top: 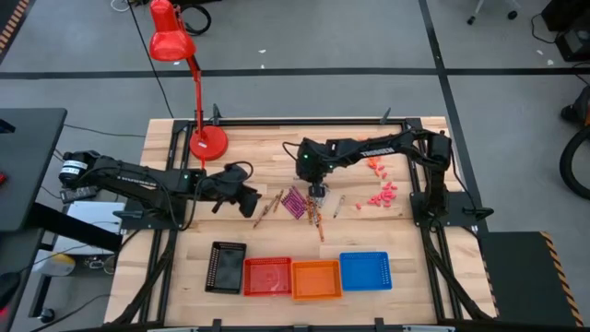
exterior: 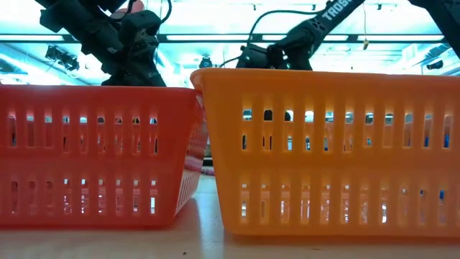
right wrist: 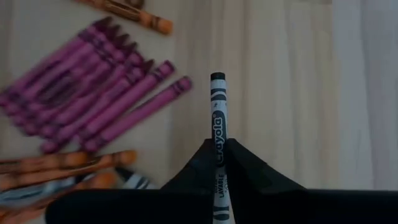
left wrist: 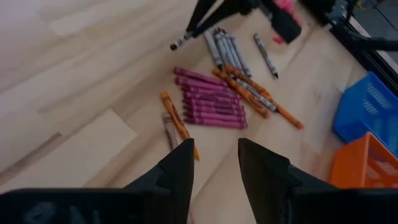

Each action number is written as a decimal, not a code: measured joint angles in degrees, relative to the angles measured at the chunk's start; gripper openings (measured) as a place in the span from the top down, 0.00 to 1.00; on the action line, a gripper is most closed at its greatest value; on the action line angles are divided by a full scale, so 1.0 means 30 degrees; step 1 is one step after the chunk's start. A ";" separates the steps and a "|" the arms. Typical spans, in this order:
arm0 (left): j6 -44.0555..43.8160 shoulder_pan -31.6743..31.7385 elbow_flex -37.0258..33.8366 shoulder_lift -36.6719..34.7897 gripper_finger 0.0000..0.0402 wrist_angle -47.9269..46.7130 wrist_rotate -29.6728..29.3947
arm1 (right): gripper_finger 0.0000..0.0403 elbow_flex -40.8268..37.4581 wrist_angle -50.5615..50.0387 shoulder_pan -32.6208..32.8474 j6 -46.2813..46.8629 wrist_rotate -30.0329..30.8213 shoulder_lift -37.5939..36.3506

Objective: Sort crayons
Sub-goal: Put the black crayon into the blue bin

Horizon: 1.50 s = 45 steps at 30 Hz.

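A pale wooden table (top: pixel 240 152) is sitting in a dark metal frame on a grey floor marked with dark tape lines. A red desk lamp (top: pixel 189 88) is standing at the table's far left, its shade leaning out past the far edge. Along the near edge, four baskets are lining up from left to right: a black basket (top: pixel 226 267), a red basket (top: pixel 267 277), an orange basket (top: pixel 316 279) and a blue basket (top: pixel 365 271). Small pink bits (top: pixel 382 195) are lying scattered toward the right, near the right arm's base. In the low view the red and orange baskets are filling the foreground, with ceiling lights glowing behind them.

The crayons (top: pixel 300 203) are lying at the table's middle: a tidy magenta row (left wrist: pixel 208 102), orange ones (left wrist: pixel 258 99) and grey ones (left wrist: pixel 225 50) beside it, and two strays (left wrist: pixel 176 121) a little to the left.

The right gripper (right wrist: pixel 219 155) is hovering over the right side of this cluster, its fingers clamped together on a grey crayon (right wrist: pixel 217 118), which is sticking straight out past the fingertips above bare wood, just beyond the far side of the magenta row.

The left gripper (left wrist: pixel 214 168) is hanging left of the pile with its fingers standing apart, holding nothing and touching nothing.
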 joint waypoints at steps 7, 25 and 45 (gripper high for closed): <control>-0.0078 0.0000 0.0000 0.0000 0.66 -0.0908 0.1404 | 0.93 0.3466 -0.4944 0.0524 0.0007 -0.1655 0.0000; 0.1785 0.0007 0.0000 0.0000 0.66 -0.1077 0.1421 | 0.92 0.6765 -1.1367 0.5205 0.4524 -0.9933 -0.0092; 0.2231 0.0000 0.0000 0.0000 0.66 -0.0799 0.1392 | 0.92 0.6319 -1.0064 1.0672 0.8383 -0.9876 -0.0059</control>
